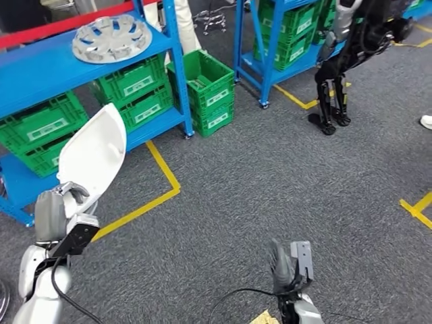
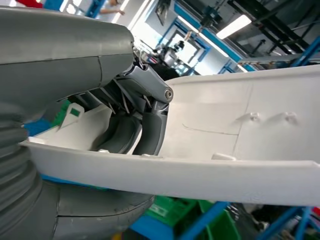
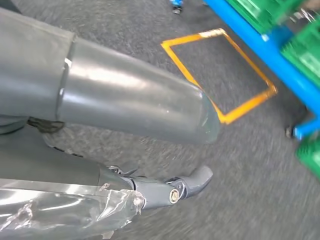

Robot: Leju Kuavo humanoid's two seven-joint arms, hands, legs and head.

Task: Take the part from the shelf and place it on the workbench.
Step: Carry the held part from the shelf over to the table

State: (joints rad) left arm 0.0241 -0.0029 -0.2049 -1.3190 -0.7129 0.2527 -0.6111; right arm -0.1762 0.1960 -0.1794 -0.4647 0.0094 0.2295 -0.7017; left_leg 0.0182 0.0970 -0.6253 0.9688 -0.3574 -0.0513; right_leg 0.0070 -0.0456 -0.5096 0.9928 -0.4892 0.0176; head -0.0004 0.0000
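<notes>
The left hand (image 1: 65, 206) gripped the white part (image 1: 94, 154), fingers curled inside; the right hand (image 3: 113, 150), fingers apart, held nothing. Carrying step; next, find the workbench.

Left robot hand (image 1: 56, 212) fingers curled inside part (image 1: 94, 155)

White labels on green crates (image 1: 138, 86), text illegible.

a warehouse-like workshop or robot test hall: blue steel shelving (image 1: 173, 61) stacked with green plastic crates (image 1: 208, 91), grey carpet floor (image 1: 264, 182) marked with yellow tape lines (image 1: 163, 169), a silver wheel cover (image 1: 112, 37) on a shelf, another dark humanoid robot (image 1: 346, 47) standing nearby.
</notes>
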